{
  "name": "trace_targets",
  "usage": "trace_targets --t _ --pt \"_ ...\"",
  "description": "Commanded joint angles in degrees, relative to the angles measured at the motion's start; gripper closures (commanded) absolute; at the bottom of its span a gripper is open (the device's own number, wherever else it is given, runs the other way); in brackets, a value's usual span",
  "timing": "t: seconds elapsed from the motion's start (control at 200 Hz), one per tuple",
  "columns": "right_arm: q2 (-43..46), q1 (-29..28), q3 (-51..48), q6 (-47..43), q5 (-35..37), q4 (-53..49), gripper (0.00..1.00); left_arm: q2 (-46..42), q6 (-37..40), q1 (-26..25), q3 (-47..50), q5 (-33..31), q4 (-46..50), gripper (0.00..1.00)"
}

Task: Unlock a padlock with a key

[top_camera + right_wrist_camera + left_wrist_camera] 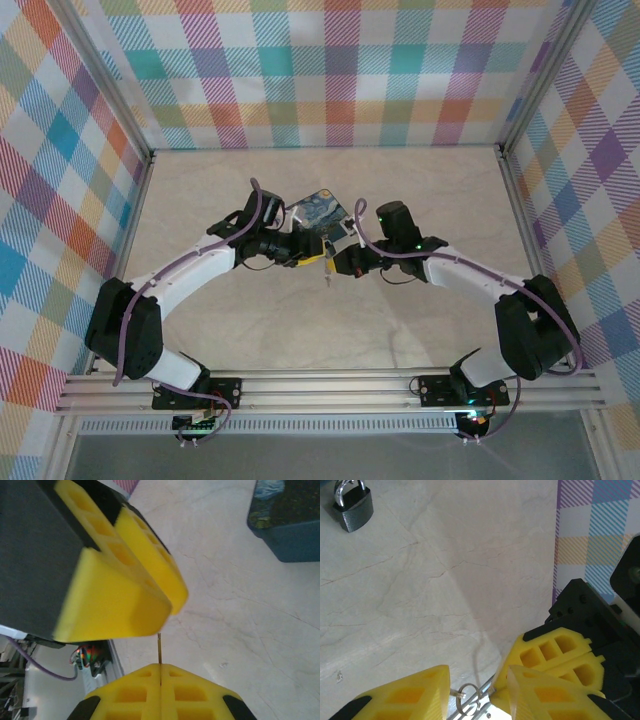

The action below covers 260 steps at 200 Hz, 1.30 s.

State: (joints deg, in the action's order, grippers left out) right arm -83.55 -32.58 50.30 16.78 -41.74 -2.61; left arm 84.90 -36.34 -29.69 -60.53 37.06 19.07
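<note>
Noted key [159, 647] pinched between right fingers [130, 695]; left fingers [405, 697] apart, padlock [352, 507] well ahead on table [445, 580], shackle pointing away.

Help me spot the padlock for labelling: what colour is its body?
The padlock is dark grey, shackle silvery; clearest in the left wrist view.

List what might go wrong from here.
1. The right gripper pinches the thin key at its very fingertips, so the key may twist or slip.
2. The padlock lies loose on the table with nothing holding it. A push from the key would likely slide it.
3. The left gripper is open and close beside the right one, so they may collide.
</note>
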Motion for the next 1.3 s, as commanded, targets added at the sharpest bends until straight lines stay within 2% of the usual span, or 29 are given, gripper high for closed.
trace_targets --t 0.0,0.47,0.61,0.9,1.195,1.295 --pt "-1.5 0.2 2.2 1.4 -4.7 2.1 1.0 -1.7 1.7 0.8 1.3 1.9 -1.9 0.65" --pt "-5.1 0.6 3.1 7.2 -6.5 6.9 1.0 -4.0 -4.7 1.4 4.9 4.4 -9.9 0.71" --pt "-5.5 0.6 2.8 8.9 -7.5 9.7 1.0 -4.4 -3.0 1.5 5.0 3.4 -7.6 0.71" --pt "-5.0 0.6 3.2 7.7 -7.9 7.3 1.0 -5.7 -0.5 4.9 4.5 2.9 -4.3 0.7" --pt "-7.9 0.7 1.4 18.6 -13.4 21.4 1.0 -7.3 -1.5 6.5 6.9 9.7 -10.3 0.7" --pt "-8.7 0.7 1.9 20.0 -14.3 22.5 1.0 -7.8 -1.6 7.6 7.8 10.9 -11.4 0.7"
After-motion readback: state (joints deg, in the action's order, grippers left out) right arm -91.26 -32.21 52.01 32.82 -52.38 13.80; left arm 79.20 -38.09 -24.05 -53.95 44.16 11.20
